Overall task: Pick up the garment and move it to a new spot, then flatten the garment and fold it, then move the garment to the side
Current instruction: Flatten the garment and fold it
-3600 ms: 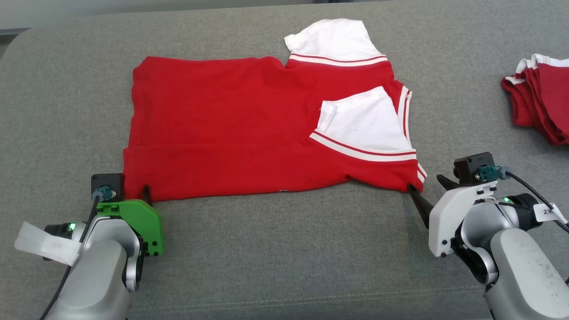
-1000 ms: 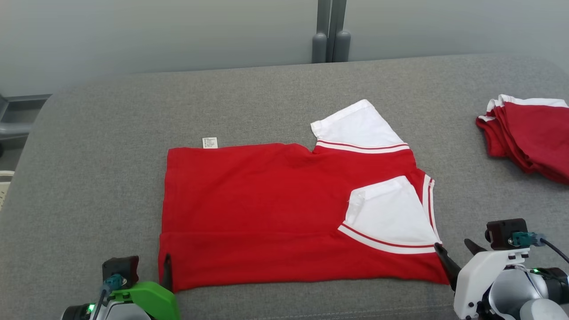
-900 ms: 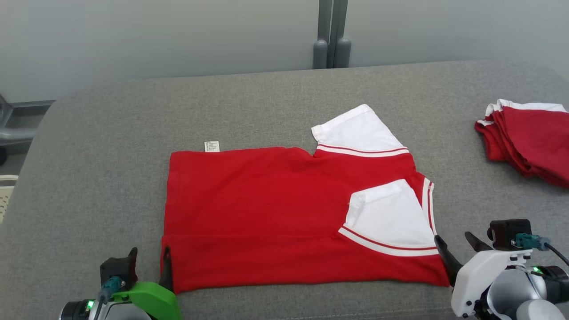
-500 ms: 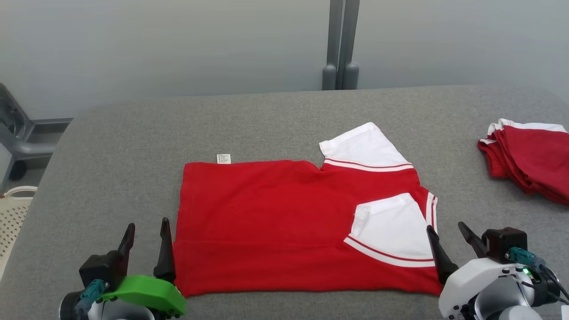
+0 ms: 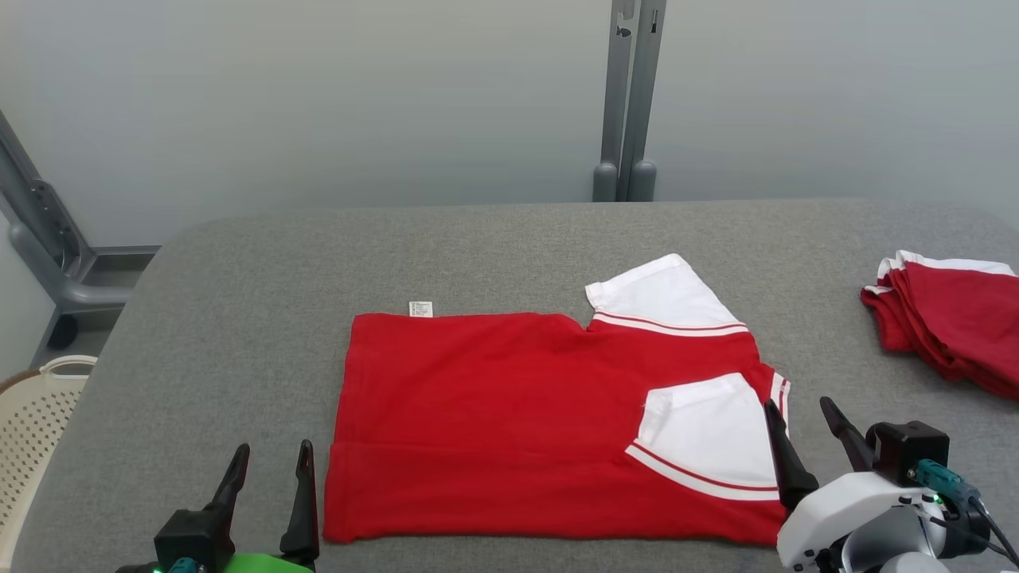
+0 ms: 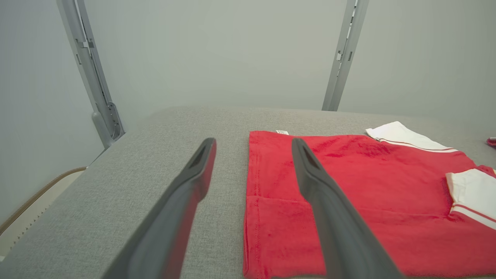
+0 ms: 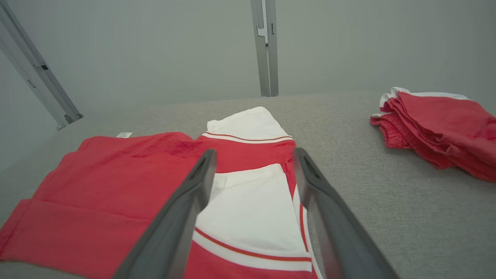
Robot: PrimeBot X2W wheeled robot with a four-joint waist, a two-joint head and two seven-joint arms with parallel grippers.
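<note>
The red garment (image 5: 517,422) lies flat, partly folded, midway on the grey surface (image 5: 478,247). The left pincer (image 5: 273,448) is spread wide and empty just beside its left edge; the right pincer (image 5: 796,403), likewise agape and empty, seems to hover over its right edge

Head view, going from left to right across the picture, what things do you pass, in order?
basket → left gripper, open → shirt, lying flat → right gripper, open at the shirt's right edge → pile of folded clothes
</note>
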